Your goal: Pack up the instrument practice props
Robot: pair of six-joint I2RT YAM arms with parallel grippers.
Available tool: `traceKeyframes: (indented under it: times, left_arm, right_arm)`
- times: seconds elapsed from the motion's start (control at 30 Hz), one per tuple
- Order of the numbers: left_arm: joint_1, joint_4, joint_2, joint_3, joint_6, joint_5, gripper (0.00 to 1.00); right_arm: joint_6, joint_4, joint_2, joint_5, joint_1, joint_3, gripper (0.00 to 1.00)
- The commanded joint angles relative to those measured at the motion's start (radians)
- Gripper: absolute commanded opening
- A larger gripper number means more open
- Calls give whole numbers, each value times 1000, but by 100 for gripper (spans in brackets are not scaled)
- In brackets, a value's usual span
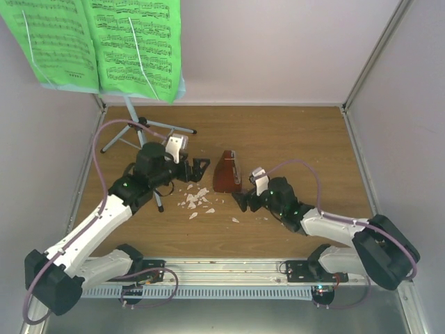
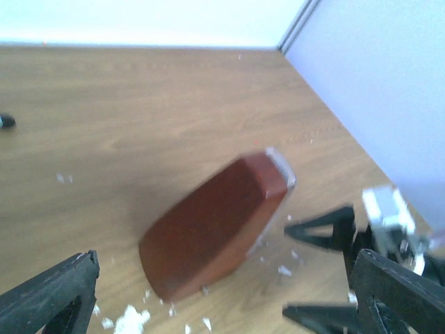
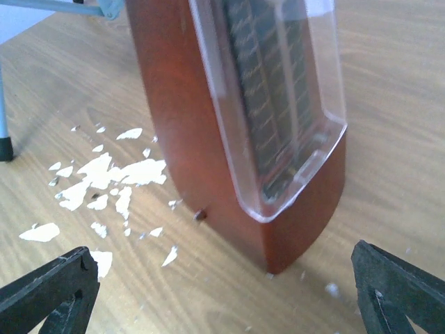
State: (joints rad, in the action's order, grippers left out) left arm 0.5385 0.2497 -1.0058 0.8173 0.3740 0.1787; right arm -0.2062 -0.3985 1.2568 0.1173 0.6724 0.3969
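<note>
Right now you're on the metronome, by my reading. It stands upright on its base near the middle of the tabletop, between your two arms, with white crumbs scattered just to its left.

Your right gripper sits low on the near side of the metronome and is spread wide. In the right wrist view its fingers frame the bottom corners, with the metronome's clear front cover dead ahead and nothing between them. Your left gripper is also fully open and empty, aimed at the metronome from the left and close to it without touching.

The music stand is at the far left corner with the green sheet music on its desk, and neither looks packed yet.

For the next move, pick one arm. The right looks better lined up. Push it forward until the fingers straddle the lower body, then close on the wooden sides rather than the plastic cover. The shape tapers upward, so a high grip may slip. I can't see any container in these views.
</note>
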Motion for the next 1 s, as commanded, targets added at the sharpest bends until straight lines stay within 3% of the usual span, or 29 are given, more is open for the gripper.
traceKeyframes:
  times: [0.0, 0.2, 0.47, 0.97]
  left_arm:
    - [-90, 60, -38, 165, -142, 126, 99]
    - [-190, 60, -24, 257, -232, 90, 99]
    - [-200, 11, -7, 159, -355, -117, 99]
    - [-226, -35, 17, 78, -368, -103, 99]
  right_arm:
    - [-139, -50, -36, -113, 69, -66, 100]
    - [-297, -75, 71, -268, 152, -61, 100]
    - [-316, -108, 248, -315, 197, 12, 100]
    - [-290, -155, 480, -386, 200, 106, 100]
